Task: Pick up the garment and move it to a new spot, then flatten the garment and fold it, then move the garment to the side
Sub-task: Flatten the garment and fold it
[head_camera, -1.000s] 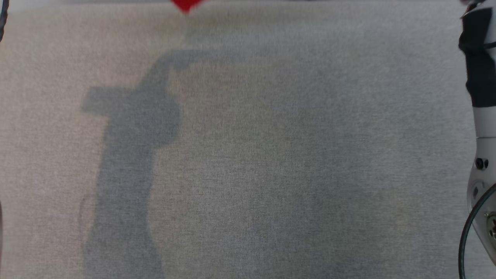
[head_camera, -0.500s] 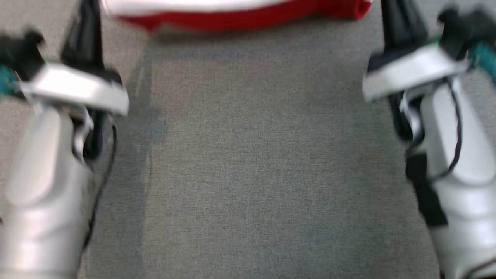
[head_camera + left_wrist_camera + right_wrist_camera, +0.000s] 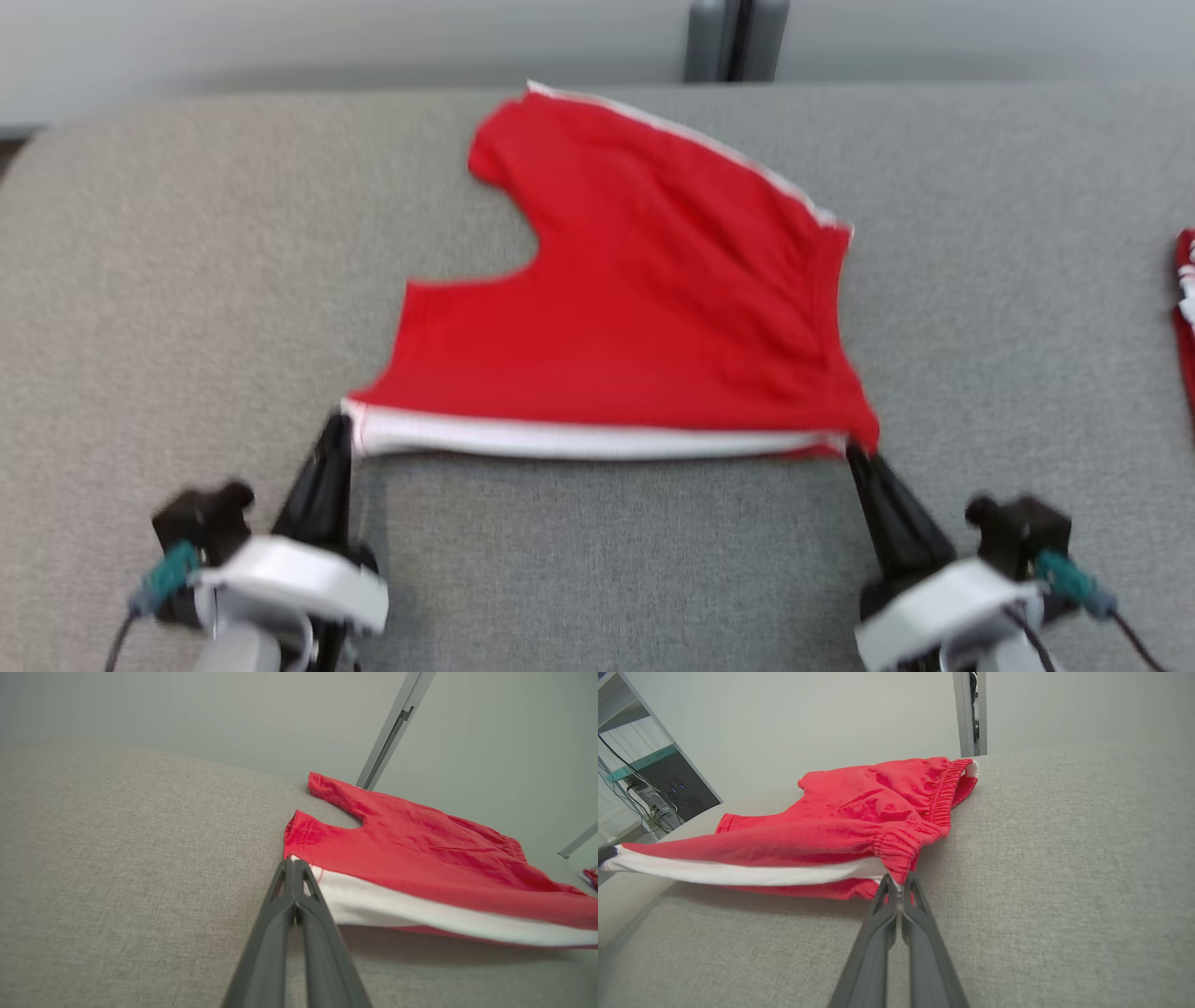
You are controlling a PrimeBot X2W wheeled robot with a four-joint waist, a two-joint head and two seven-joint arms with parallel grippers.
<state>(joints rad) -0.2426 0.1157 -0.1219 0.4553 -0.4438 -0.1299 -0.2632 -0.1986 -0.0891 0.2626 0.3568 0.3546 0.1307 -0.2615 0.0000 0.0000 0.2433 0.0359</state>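
Grey woven fabric surface (image 3: pixel 597 560) runs edge to edge in my head view, with a rounded corner at far left. A plain pale wall (image 3: pixel 280 37) sits right behind its far edge. One grey metal upright (image 3: pixel 735 37) stands against that wall, right of centre. In my right wrist view there's a shelving rack (image 3: pixel 644 760) past the surface's end, holding a dark box (image 3: pixel 679 786) with small blue lights and loose cables (image 3: pixel 626 788) beside it. Light is soft and even, shadows faint.

Even soft light — blurred head view
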